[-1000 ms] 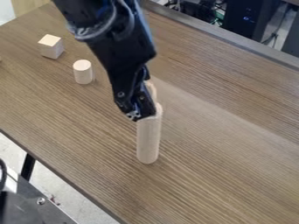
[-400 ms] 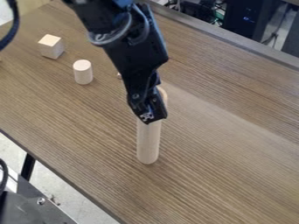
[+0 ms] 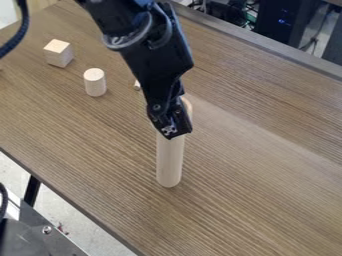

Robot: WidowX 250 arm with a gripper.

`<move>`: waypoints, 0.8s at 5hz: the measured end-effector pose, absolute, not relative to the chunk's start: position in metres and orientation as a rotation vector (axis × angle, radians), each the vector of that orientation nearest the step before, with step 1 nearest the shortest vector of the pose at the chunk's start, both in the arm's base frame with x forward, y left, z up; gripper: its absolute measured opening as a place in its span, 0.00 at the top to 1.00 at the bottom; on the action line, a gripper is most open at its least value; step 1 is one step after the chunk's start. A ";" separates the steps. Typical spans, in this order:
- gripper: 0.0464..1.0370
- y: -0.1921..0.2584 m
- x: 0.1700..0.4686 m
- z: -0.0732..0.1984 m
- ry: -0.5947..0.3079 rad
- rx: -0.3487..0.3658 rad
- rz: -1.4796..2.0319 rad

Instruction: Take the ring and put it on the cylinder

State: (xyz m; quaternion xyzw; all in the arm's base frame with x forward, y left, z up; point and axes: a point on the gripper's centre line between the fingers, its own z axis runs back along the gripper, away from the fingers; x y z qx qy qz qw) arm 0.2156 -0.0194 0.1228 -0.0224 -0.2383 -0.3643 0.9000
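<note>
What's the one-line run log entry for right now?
end effector: at top of tall cylinder | likely ring: partly hidden, seating unclear | short cylinder: upright

End effector (image 3: 176,134) near upright cylinder (image 3: 169,162)

Pale wooden cube (image 3: 59,53) on counter (image 3: 260,185), up-left of fingers (image 3: 171,130) in view; short upright wooden cylinder (image 3: 95,83) nearer fingers. Dark equipment (image 3: 274,20) beyond counter, up-right.
</note>
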 end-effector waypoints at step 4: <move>0.04 -0.016 0.215 0.123 -0.488 -0.032 -0.738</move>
